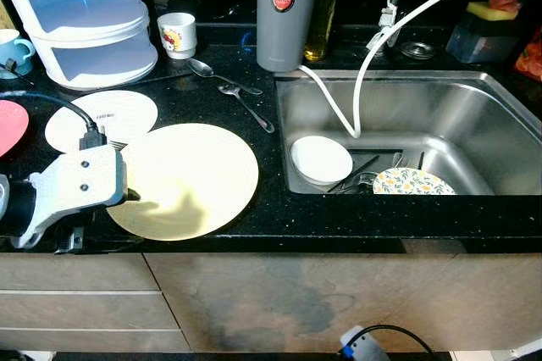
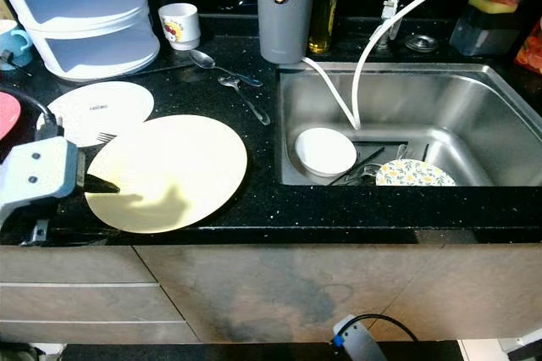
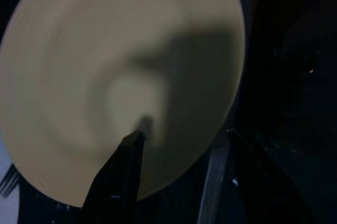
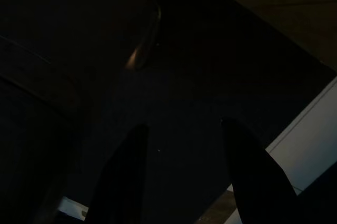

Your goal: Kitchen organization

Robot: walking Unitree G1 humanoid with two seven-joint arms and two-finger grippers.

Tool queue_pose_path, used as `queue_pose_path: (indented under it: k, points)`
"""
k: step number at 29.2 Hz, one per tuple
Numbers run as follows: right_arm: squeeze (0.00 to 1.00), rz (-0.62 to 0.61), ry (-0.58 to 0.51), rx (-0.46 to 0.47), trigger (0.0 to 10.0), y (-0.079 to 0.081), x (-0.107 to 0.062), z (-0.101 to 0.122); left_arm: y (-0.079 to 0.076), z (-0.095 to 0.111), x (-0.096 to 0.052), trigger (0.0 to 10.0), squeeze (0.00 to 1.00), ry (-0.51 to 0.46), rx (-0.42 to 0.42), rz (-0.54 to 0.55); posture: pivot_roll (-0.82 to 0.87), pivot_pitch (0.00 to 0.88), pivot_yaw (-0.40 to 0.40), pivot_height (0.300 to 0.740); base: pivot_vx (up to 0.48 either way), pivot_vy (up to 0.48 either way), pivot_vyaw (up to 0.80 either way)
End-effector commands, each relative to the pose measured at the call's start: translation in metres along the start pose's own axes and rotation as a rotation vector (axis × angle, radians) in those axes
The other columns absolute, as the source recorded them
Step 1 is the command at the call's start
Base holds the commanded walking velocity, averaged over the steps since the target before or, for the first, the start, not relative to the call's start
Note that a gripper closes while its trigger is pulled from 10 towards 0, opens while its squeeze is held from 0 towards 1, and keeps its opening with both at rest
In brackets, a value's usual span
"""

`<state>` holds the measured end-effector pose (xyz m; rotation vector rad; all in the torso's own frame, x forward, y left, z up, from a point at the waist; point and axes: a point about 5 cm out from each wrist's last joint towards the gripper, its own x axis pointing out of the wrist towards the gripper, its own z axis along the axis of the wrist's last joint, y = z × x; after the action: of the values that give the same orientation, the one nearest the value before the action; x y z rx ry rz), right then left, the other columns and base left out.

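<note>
Large round pale-yellow plate (image 1: 188,179) flat on black speckled countertop (image 1: 279,225), at nine o'clock from steel sink (image 1: 474,124), left gripper (image 3: 181,137) spread open straddling its near rim, right gripper (image 4: 181,129) idle, fingers parted.

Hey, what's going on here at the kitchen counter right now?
The robot's left gripper is at the near edge of the large pale yellow round plate on the black countertop, fingers open with one over the plate and one off its rim; nothing is gripped yet. A white bowl and a floral plate sit in the steel sink. The right gripper hangs idle in the dark, open.
</note>
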<state>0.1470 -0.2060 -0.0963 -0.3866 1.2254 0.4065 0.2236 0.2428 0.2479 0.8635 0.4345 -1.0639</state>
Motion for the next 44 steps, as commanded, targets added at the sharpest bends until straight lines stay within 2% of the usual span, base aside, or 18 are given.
queue_pose_path:
  k: [1, 7, 10, 11, 16, 20, 33, 39, 41, 44]
  points:
    - [0.0, -0.003, 0.018, -0.001, 10.0, 0.001, 0.0, -0.005, 0.001, -0.005, 0.0, 10.0, 0.0, 0.055, 0.015, 0.003, 0.07, 0.0, -0.01, 0.74, 0.0, 0.0, 0.0]
    - [0.0, -0.007, 0.024, 0.002, 10.0, 0.002, 0.0, -0.009, 0.005, -0.012, 0.006, 10.0, 0.0, 0.079, 0.033, 0.029, 0.07, 0.0, -0.012, 0.74, 0.0, 0.0, 0.0]
    - [0.0, -0.014, 0.034, 0.003, 10.0, -0.005, -0.003, -0.016, 0.01, -0.014, 0.008, 10.0, 0.0, 0.083, 0.053, 0.062, 0.07, 0.0, -0.013, 0.74, 0.0, 0.0, 0.0]
    - [0.0, -0.02, 0.041, 0.004, 10.0, -0.01, -0.005, -0.022, 0.014, -0.013, 0.009, 10.0, 0.0, 0.068, 0.065, 0.09, 0.07, 0.0, -0.012, 0.74, 0.0, 0.0, 0.0]
    - [0.0, -0.025, 0.047, 0.005, 10.0, -0.013, -0.006, -0.025, 0.019, -0.007, 0.011, 10.0, 0.0, 0.026, 0.084, 0.119, 0.07, 0.0, -0.012, 0.74, 0.0, 0.0, 0.0]
    - [0.0, -0.025, 0.042, 0.005, 10.0, -0.014, -0.006, -0.022, 0.021, 0.001, 0.012, 10.0, 0.0, -0.025, 0.1, 0.116, 0.07, 0.0, -0.01, 0.74, 0.0, 0.0, 0.0]
    - [0.0, -0.009, 0.028, 0.0, 10.0, 0.0, -0.001, -0.013, 0.017, 0.002, 0.019, 10.0, 0.0, -0.053, 0.103, 0.068, 0.07, 0.0, -0.006, 0.74, 0.0, 0.0, 0.0]
    - [0.0, -0.013, 0.028, -0.001, 10.0, -0.004, -0.002, -0.013, 0.02, 0.001, 0.027, 10.0, 0.0, -0.064, 0.119, 0.091, 0.07, 0.0, -0.003, 0.74, 0.0, 0.0, 0.0]
    - [0.0, -0.017, 0.029, -0.002, 10.0, -0.008, -0.003, -0.014, 0.026, 0.002, 0.03, 10.0, 0.0, -0.068, 0.14, 0.14, 0.07, 0.0, -0.003, 0.74, 0.0, 0.0, 0.0]
    - [0.0, -0.019, 0.029, -0.002, 10.0, -0.01, -0.004, -0.014, 0.028, 0.001, 0.031, 10.0, 0.0, -0.067, 0.143, 0.151, 0.07, 0.0, -0.002, 0.74, 0.0, 0.0, 0.0]
